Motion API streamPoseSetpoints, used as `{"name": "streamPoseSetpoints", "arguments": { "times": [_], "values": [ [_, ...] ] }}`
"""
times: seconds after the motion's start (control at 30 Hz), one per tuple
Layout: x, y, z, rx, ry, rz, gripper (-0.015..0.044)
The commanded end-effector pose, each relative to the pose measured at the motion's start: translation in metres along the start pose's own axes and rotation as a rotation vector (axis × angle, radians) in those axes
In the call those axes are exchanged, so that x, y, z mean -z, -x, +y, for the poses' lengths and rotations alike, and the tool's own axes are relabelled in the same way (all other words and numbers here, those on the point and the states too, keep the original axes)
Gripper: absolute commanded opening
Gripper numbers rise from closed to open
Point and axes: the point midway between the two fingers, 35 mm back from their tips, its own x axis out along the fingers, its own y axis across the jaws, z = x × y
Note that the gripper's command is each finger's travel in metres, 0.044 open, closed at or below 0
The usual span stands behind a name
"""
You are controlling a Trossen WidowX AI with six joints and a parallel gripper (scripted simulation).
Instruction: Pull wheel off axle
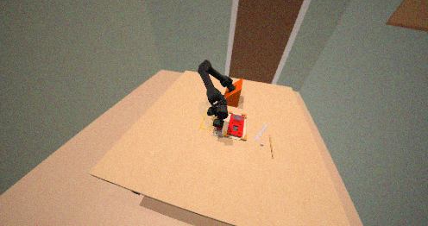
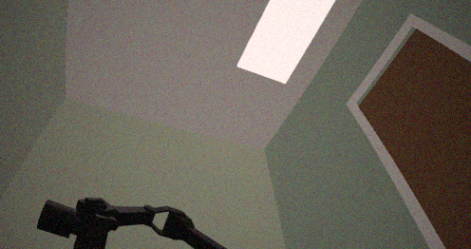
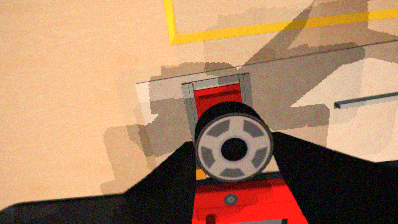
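Observation:
The wheel (image 3: 234,125), with a black tyre and a grey spoked face, is between the two black fingers of my gripper (image 3: 232,144) (image 1: 218,124). The gripper is shut on it, one finger at each side of the tyre. The wheel's face is turned to the wrist camera, and its centre hole looks dark. The upright axle does not show, so I cannot tell whether the wheel is still around it. The marked area (image 3: 171,20) (image 1: 204,122) is a yellow outline on the table, beyond the wheel in the wrist view and left of the gripper in the top view.
A red body (image 1: 236,124) (image 3: 250,197) lies beside the gripper. A grey frame (image 3: 188,107) around a red block (image 3: 217,94) is just beyond the wheel, on a pale plate (image 3: 365,77). An orange wedge (image 1: 233,99) stands behind. A pale strip (image 1: 261,132) and thin stick (image 1: 271,147) lie right.

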Motion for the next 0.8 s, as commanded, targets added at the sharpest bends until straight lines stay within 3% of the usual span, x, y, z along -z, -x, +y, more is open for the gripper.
{"name": "streamPoseSetpoints", "arguments": {
  "times": [0.0,0.77],
  "values": [
    [0.0001,0.0060,0.0006,-0.008,-0.001,0.001,0.0000],
    [0.0002,0.0136,0.0004,-0.009,-0.001,0.000,0.0000]
  ]
}}
